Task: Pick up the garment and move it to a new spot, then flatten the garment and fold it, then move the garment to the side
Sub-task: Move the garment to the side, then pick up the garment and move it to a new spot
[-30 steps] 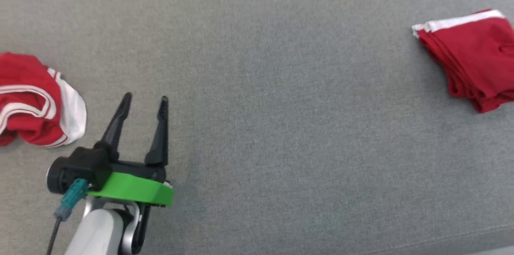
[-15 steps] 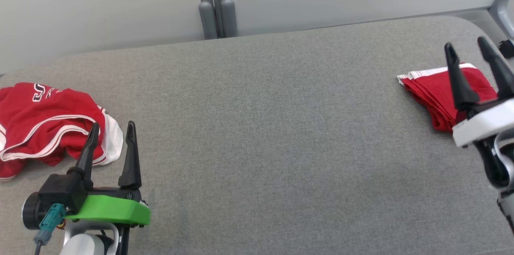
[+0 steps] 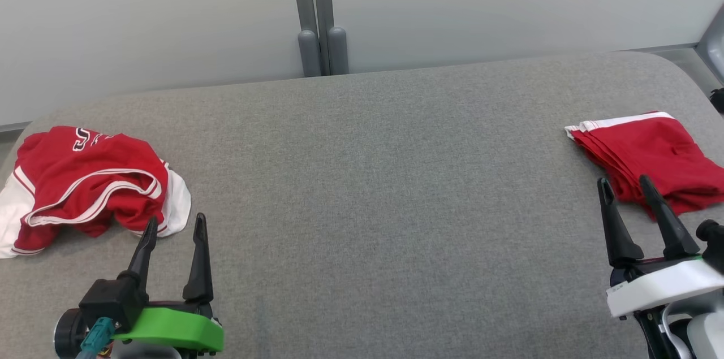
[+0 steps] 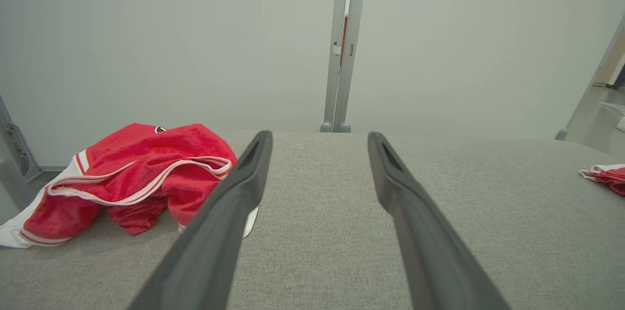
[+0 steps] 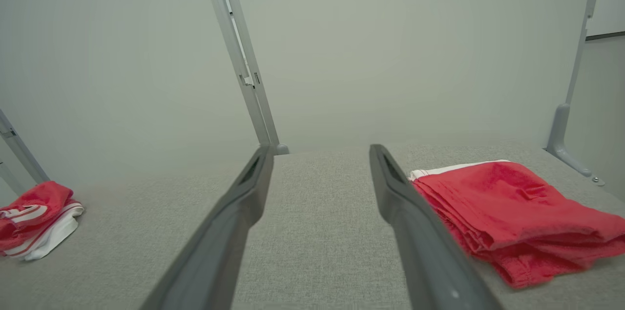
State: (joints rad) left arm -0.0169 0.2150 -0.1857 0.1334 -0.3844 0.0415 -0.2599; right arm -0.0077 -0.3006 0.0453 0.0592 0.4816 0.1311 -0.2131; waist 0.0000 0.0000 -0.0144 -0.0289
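Head view: a crumpled garment (image 3: 85,178) is seen at the left end of the bench (image 3: 367,178), and a folded garment (image 3: 656,155) at its right end. The left gripper (image 3: 175,220) and right gripper (image 3: 624,181) are held spread and empty by the near edge.

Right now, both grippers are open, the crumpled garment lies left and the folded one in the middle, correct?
No: the folded garment lies at the far right, near the right gripper, as the head view shows. The rest stands.
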